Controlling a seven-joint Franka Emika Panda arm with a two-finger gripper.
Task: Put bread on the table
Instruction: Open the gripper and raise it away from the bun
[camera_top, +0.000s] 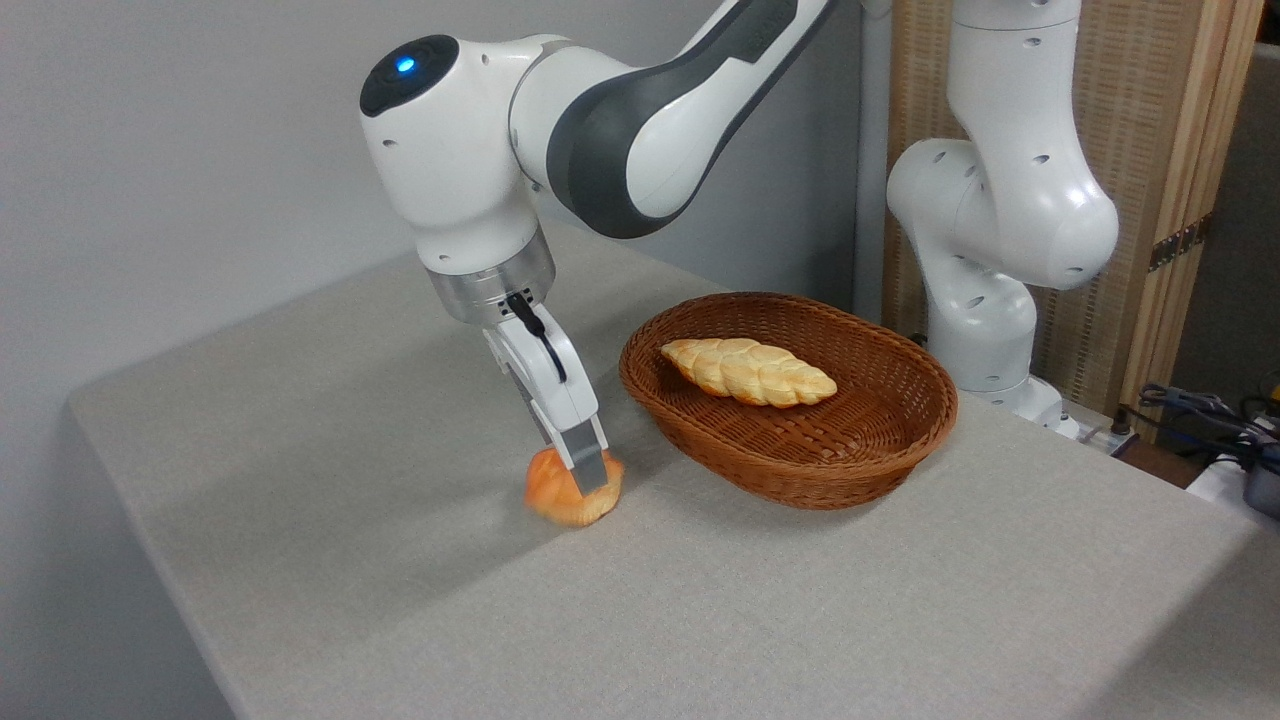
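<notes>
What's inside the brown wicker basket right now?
One pale-yellow braided loaf lies in the brown oval wicker basket, towards its back. The rest of the floor looks bare; the near wall hides the strip just behind it.

Bread (560, 497) partly behind claw (588, 470)

lab | bare grey wall (150, 150) | loose cables (1200, 410) | wooden screen (1170, 150)

Small round orange-brown bread (560, 495), glossy and lumpy with a paler base, is sitting on the table (350, 480), its underside touching the surface; slight blur is softening its outline. The table, a large rectangle covered in light grey, finely textured fabric, is lying flat and filling the lower frame.
</notes>
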